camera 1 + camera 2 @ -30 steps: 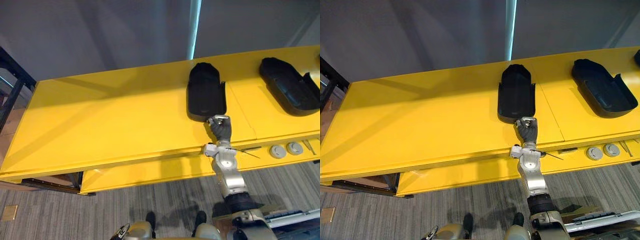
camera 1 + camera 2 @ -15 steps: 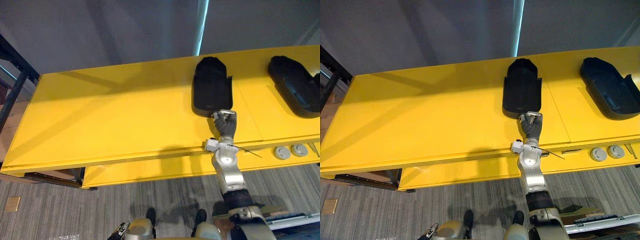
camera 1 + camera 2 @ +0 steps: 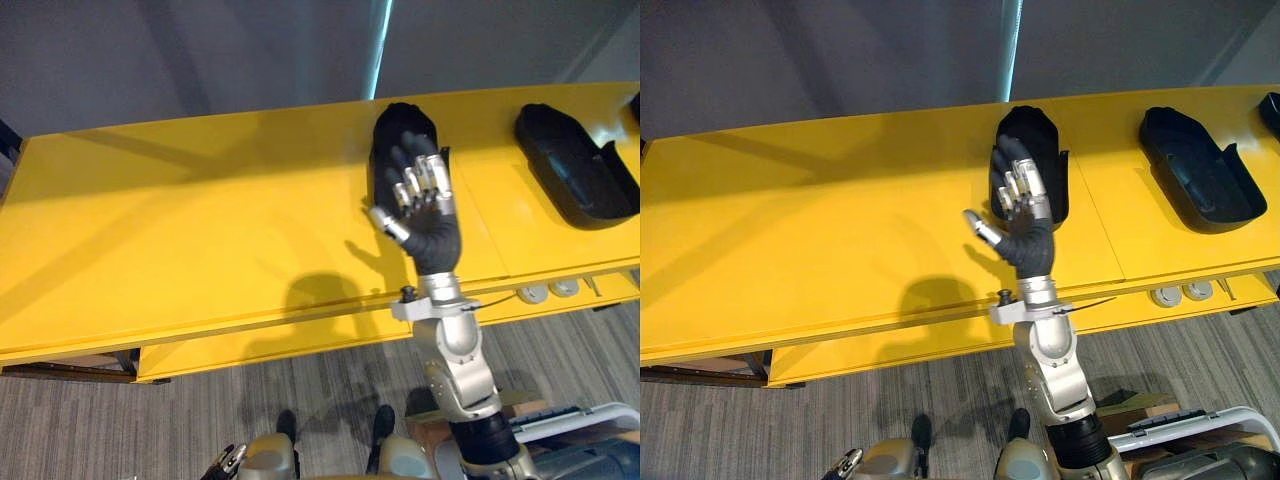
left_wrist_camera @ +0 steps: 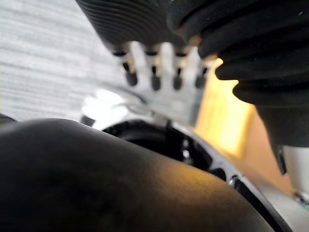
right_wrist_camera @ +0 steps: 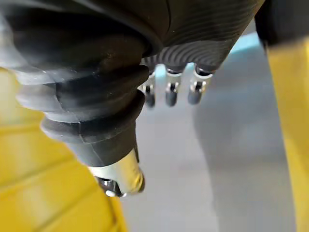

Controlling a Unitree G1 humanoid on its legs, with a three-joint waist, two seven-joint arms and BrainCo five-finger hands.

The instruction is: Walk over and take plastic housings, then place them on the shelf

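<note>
Yellow table runs L to R across your view, w/ grey carpet on the near side. Three black plastic housings lie on its R half, none in either hand. The left housing sits lengthwise, far end rounded, near the table's far edge. The middle housing is well apart to the R, hollow side up and angled. The third housing only pokes in at the far R edge.

Your right hand is up in the air over the near part of the left housing. Its fingers are straight and spread and its thumb sticks out to the L; it grips nothing. The R wrist view agrees: fingers extended, nothing between them. The fingertips don't touch the housing.

Your left hand hangs at your side, above table height, fingers relaxed and straight-ish, nothing in it.

Two round grey discs sit side by side on the lower yellow ledge, near the R end, just R of your R wrist.
</note>
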